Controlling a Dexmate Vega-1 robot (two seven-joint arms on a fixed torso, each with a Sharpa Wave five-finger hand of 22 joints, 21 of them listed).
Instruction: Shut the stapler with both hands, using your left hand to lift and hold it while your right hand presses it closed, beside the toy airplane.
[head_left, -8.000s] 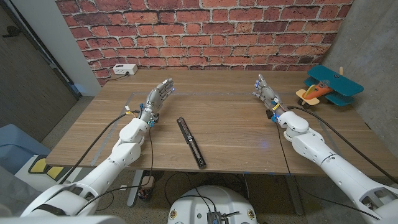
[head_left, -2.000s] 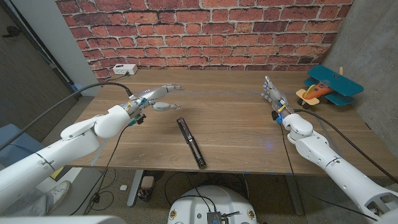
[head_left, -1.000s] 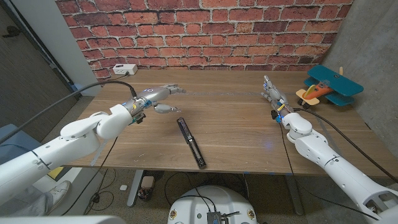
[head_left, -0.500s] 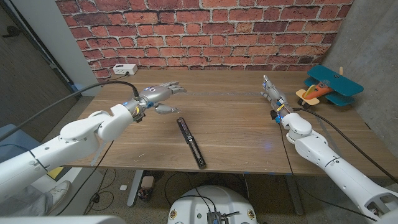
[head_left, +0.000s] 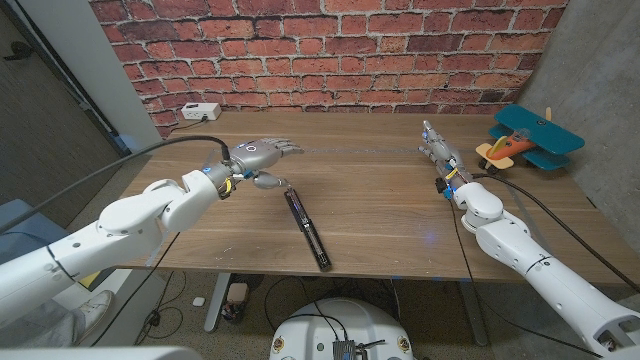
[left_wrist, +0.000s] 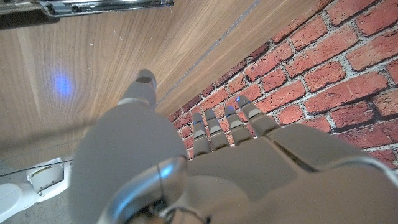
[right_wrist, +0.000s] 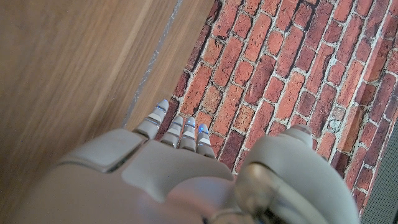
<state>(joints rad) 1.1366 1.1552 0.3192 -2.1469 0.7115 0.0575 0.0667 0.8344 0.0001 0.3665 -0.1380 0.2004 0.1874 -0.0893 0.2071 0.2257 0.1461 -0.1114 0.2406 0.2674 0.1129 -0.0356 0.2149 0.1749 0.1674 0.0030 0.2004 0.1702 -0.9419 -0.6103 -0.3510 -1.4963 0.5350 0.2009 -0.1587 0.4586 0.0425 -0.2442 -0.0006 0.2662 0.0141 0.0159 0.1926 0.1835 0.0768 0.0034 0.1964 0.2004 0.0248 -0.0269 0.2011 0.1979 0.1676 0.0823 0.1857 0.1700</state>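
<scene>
Now, from the head view: the stapler (head_left: 306, 228) lies splayed open on the tabletop (head_left: 380, 215) near its middle, and the left hand (head_left: 262, 156) hovers by its far end, fingers spread, holding nothing. Over on the right, the right hand (head_left: 436, 148) stands empty, fingers extended together, near the toy airplane (head_left: 526, 139). Left wrist view: fingers (left_wrist: 214, 132) straight, apart, stapler (left_wrist: 87, 6) beyond. Right wrist view: fingers (right_wrist: 177, 130) extended toward the brick wall (right_wrist: 273, 68).
</scene>
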